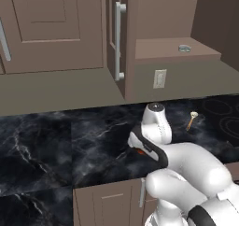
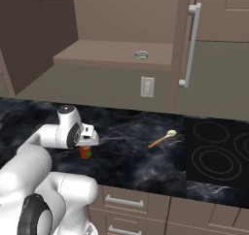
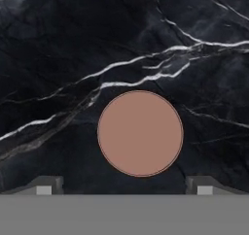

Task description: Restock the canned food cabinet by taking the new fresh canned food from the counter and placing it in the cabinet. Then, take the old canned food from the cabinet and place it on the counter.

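The red can [image 2: 85,152] stands upright on the counter [image 2: 131,151], a small smooth cylinder; from the hand camera its top [image 3: 140,133] is a flat, matte disc of dull pinkish-brown with a thin darker rim. The pincer [image 3: 124,186] hangs straight above it with its 2 dark tips spread wide, 1 to each side of the disc and both clear of it, so nothing is gripped and the can sits between the tips but closer to the right one. From the right base camera the can peeks out just under the white hand, and from the left base camera just a sliver of red-orange [image 1: 139,151] shows beneath the wrist. The counter is a broad slab of glossy black stone laced with thin white veins that run slantwise past the can. Well apart from the can, toward the stove, a wooden spoon [image 2: 163,138] lies flat on the stone, pale bowl and slim tan handle. The stove [image 2: 219,154] is a flat black glass panel with faint ring outlines, set flush in the counter. Above, the cabinet [image 2: 121,54] stands open, brown wood with a panelled door and a long silver bar handle [image 2: 192,44]; on its smooth tan shelf rests the grey can [image 2: 141,55], squat and round, far from the pincer. A white outlet plate [image 2: 147,87] sits on the wall below the shelf.
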Tool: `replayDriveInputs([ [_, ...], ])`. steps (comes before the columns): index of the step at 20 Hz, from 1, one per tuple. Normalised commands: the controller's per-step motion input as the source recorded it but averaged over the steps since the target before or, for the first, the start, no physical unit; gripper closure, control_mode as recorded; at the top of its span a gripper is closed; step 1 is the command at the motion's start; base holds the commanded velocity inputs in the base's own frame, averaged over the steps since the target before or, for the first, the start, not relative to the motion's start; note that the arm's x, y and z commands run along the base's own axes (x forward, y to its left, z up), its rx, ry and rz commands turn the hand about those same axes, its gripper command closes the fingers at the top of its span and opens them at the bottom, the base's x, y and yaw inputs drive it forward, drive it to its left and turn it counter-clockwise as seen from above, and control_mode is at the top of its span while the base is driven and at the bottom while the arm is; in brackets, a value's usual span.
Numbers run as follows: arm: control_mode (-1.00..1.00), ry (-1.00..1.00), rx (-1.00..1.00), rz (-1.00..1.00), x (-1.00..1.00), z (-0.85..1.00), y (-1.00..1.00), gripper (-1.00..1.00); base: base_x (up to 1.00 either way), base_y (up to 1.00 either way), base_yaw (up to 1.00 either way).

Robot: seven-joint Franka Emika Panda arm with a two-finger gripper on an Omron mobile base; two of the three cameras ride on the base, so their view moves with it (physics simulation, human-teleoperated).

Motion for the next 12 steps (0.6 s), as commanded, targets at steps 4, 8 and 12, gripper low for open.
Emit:
replayDriveInputs([
  [4,-1.00,0.00,0.00,0.00,0.24,-0.17,0.00,-1.00,0.00,0.00,0.00],
  [8,-1.00,0.00,0.00,-0.01,0.22,-0.18,-0.01,-1.00,0.00,0.00,0.00],
  [12,-1.00,0.00,0.00,-0.02,0.05,-0.27,-0.08,-1.00,0.00,0.00,0.00],
])
